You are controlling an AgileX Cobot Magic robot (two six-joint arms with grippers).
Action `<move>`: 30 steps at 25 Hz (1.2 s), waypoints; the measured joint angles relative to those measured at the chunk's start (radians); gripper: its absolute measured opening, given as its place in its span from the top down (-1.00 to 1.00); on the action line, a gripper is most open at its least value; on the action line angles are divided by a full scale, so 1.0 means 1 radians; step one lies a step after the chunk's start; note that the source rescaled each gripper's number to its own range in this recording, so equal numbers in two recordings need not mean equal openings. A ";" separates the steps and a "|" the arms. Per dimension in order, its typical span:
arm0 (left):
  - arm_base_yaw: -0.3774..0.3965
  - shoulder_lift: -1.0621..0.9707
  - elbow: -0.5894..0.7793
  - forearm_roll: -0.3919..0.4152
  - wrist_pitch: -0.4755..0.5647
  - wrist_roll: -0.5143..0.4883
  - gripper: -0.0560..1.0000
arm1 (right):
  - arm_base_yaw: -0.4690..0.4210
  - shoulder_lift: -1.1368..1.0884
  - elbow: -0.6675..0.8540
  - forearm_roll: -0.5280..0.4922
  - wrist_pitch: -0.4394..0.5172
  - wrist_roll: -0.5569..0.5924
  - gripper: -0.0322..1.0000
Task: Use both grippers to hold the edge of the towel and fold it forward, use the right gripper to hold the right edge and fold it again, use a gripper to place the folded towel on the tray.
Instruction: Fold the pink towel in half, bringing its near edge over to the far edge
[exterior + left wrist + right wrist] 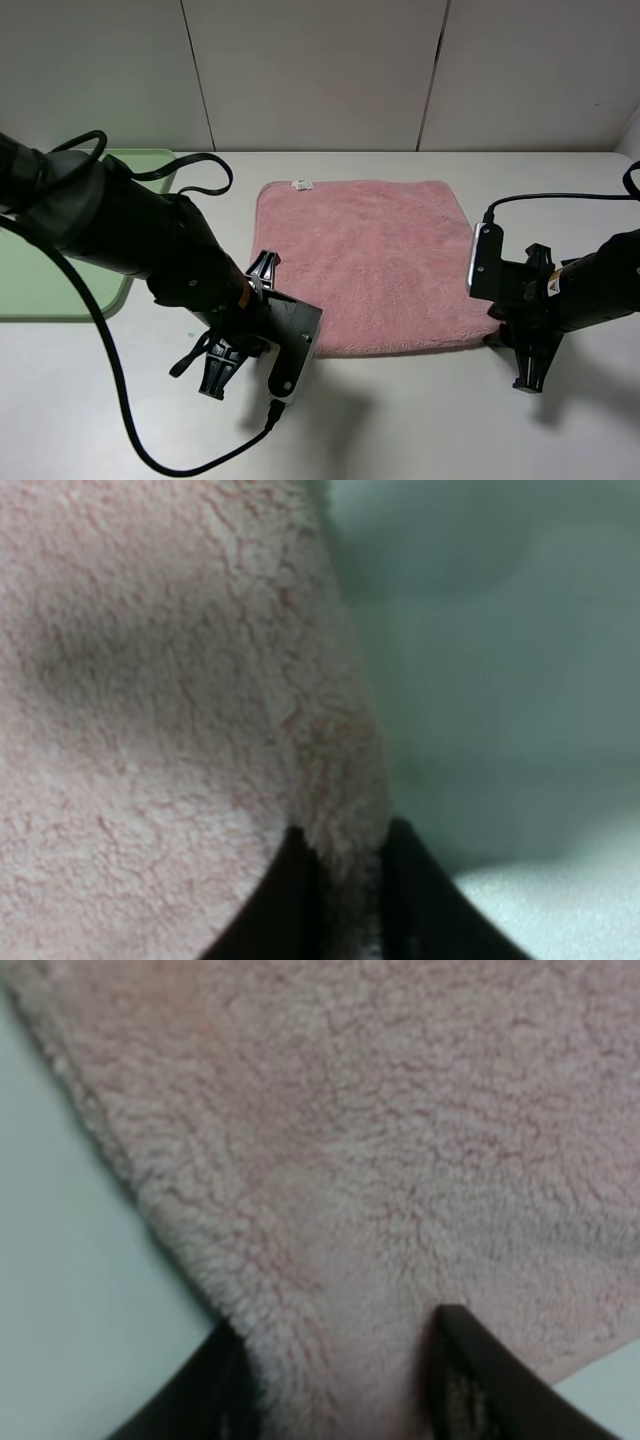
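left gripper (346, 880) clamped on towel (365, 265) (near-left corner); right gripper (338, 1335) jaws apart, straddling near-right corner.

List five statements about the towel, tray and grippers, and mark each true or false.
The towel lies flat and unfolded on the table. True.
The towel rests on the tray. False: the tray stands apart, left of it in the high view.
The left gripper pinches the towel at its near left corner. True.
The right gripper is at the towel's far edge. False: the right gripper straddles the near right corner, jaws apart.
A white label sits on the towel's far edge. True.
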State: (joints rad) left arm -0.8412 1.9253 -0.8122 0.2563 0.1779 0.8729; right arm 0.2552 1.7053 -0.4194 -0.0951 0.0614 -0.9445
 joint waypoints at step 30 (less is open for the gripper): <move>0.003 0.002 0.003 0.008 0.015 0.001 0.89 | 0.000 0.005 -0.021 -0.043 0.070 -0.010 0.94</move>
State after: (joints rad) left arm -0.8379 1.9274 -0.8096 0.2641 0.1925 0.8740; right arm 0.2552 1.7100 -0.4408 -0.1378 0.1312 -0.9548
